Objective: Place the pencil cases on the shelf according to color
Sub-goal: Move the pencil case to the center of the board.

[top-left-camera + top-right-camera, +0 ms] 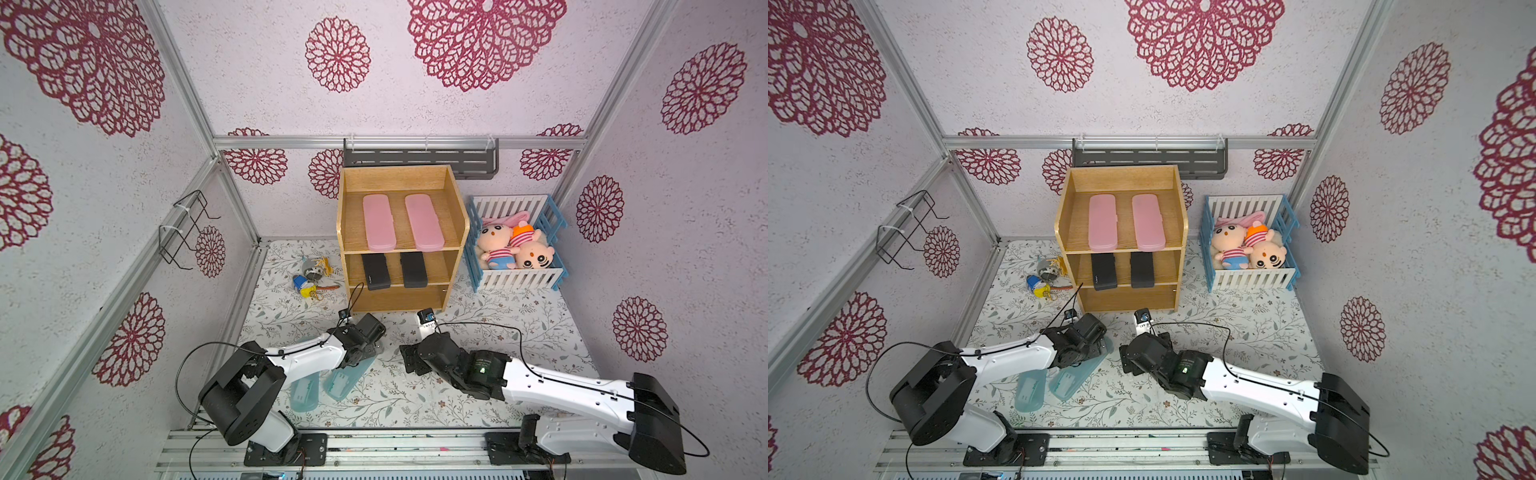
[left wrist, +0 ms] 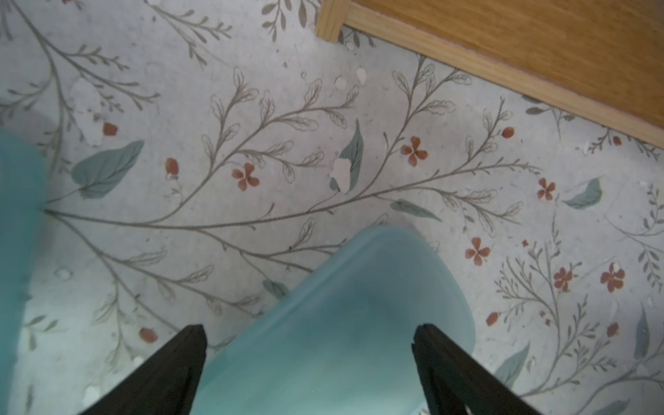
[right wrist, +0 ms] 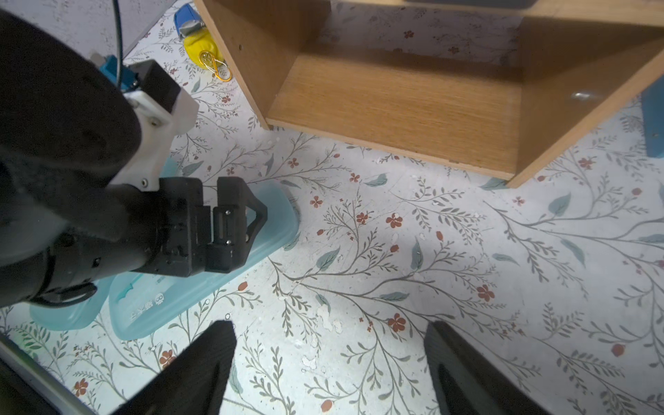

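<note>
Left gripper [image 2: 309, 327] wide over a blue pencil case [image 2: 345, 287]; right gripper [image 3: 328, 325] wide, empty; trinkets [image 1: 311, 277] and toy crate [image 1: 519, 279] flank the shelf [image 1: 401, 300].

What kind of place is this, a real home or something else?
Probably a robot test booth, not a home: an aluminium frame holds wallpapered panels, and two robot arms are mounted on a rail.

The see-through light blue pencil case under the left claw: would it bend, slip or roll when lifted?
The translucent light blue pencil case looks like rigid moulded plastic, so it probably stays stiff. Its smooth lid could slip in the left gripper. Flat and wide, it seems unlikely to roll.
</note>
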`<state>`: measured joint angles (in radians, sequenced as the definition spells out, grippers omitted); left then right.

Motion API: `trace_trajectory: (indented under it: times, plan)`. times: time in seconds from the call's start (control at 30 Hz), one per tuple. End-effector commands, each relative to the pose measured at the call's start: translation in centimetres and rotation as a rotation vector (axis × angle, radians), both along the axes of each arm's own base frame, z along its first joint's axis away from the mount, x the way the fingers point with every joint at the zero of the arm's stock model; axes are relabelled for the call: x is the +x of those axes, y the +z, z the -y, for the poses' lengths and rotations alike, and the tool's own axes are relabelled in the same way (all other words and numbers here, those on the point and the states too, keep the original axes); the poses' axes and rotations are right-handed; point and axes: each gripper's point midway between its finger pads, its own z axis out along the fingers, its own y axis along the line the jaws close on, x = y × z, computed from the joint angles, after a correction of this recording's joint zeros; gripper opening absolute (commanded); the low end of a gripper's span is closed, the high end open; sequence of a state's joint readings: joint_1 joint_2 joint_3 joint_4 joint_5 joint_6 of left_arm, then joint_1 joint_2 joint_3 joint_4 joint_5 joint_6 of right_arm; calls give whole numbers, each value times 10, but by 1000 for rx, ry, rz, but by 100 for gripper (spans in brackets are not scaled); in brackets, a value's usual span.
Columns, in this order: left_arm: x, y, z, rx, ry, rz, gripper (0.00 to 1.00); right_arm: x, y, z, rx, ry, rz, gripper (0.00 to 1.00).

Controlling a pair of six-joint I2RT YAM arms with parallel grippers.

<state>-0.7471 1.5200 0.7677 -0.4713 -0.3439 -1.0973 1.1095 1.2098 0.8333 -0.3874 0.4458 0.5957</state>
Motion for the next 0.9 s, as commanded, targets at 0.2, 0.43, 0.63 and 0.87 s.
trace_trajectory:
  times: [0.2, 0.43, 0.63, 0.87]
  plan:
    - [-31, 29, -36, 107, -10, -9, 97, -1, 5, 5, 35, -28, 10, 91]
    - [-33, 15, -33, 119, -76, 26, 97, -2, 3, 0, 47, -15, -3, 91]
    - [-46, 6, -29, 82, -84, 8, 97, -5, -2, 6, 49, -22, -13, 91]
    - [-56, -2, -5, -22, -120, 10, 97, -5, -7, 7, 31, -25, -12, 91]
